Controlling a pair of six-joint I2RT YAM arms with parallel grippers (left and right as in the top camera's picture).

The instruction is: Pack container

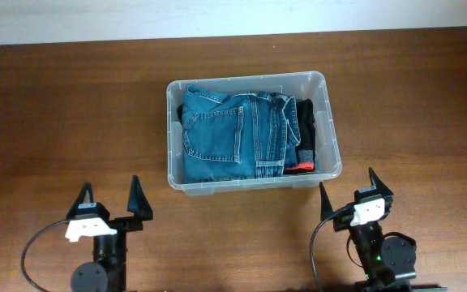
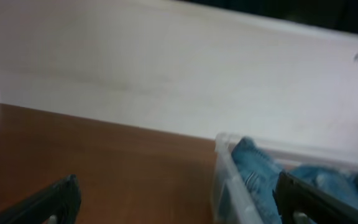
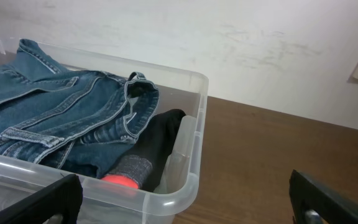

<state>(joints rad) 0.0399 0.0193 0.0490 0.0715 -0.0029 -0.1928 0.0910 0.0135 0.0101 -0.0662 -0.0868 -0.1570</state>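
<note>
The clear plastic container [image 1: 250, 81] stands at the table's middle back. Folded blue jeans [image 1: 229, 134] fill most of it, with a black sock with grey and red toe [image 1: 305, 146] along its right side. My left gripper [image 1: 109, 202] is open and empty near the front, left of the container. My right gripper [image 1: 349, 195] is open and empty at the container's front right corner. In the right wrist view the container's rim [image 3: 185, 190], jeans [image 3: 61, 121] and sock [image 3: 148, 155] show. In the left wrist view the container's edge [image 2: 225, 180] and jeans [image 2: 260, 171] show blurred.
The brown wooden table [image 1: 71, 113] runs to a white wall [image 2: 166, 68] at the back. Black cables loop beside each arm base at the front edge.
</note>
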